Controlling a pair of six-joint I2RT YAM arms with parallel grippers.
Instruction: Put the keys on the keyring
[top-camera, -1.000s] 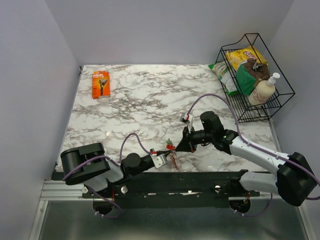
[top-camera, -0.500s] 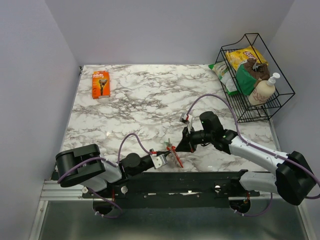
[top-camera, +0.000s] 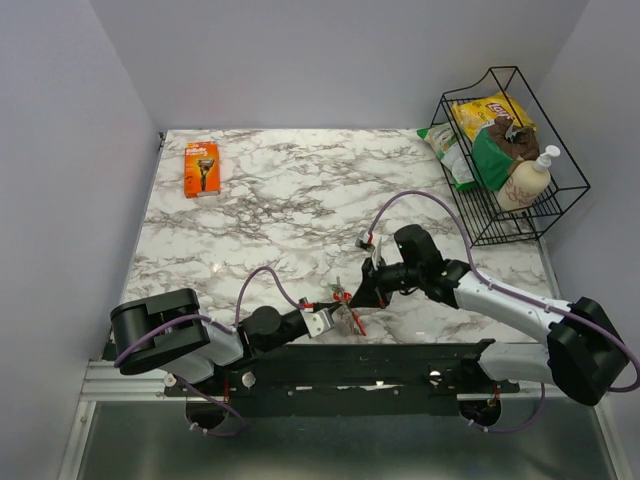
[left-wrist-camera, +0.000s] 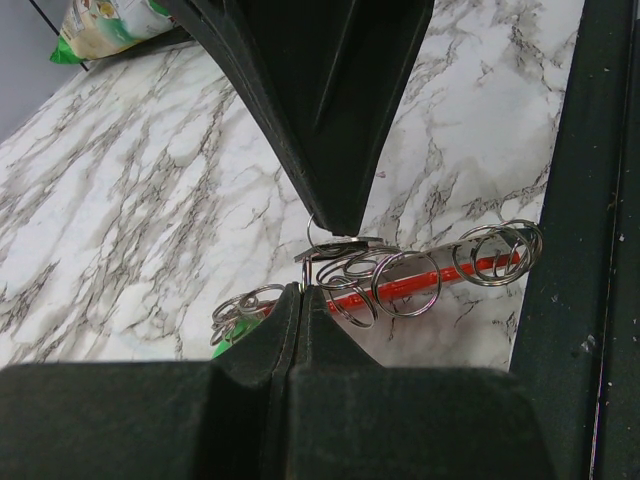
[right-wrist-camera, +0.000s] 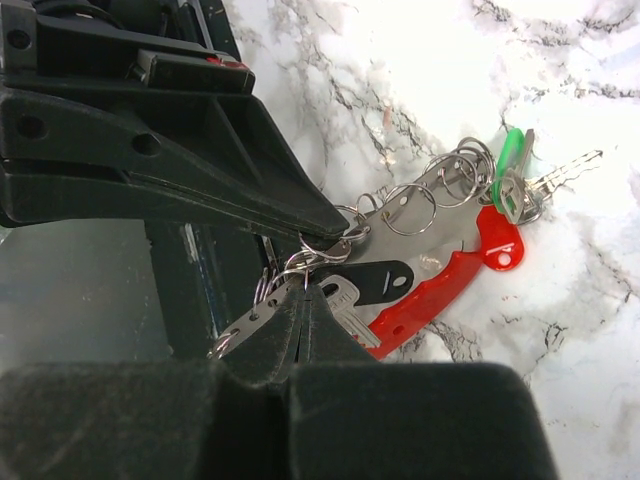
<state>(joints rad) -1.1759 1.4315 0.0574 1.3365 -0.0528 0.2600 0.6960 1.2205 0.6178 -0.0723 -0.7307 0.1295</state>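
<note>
Stretching low, left arm (top-camera: 268, 325) and right arm (top-camera: 480, 292) pinch the keys (right-wrist-camera: 432, 288), jaws shut.

The keys (top-camera: 347, 314) are held above the table's (top-camera: 280, 210) near edge, between the left tool (top-camera: 332, 313) and right tool (top-camera: 357, 299).

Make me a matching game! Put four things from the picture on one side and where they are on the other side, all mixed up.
Things:
1. keys
2. orange razor box
3. soap bottle
4. wire basket

Places:
A. far left corner of the table
B. inside the wire basket
C. above the near edge of the table, around the middle
D. far right, beside the wall

Pairs: 1-C, 2-A, 3-B, 4-D
</note>
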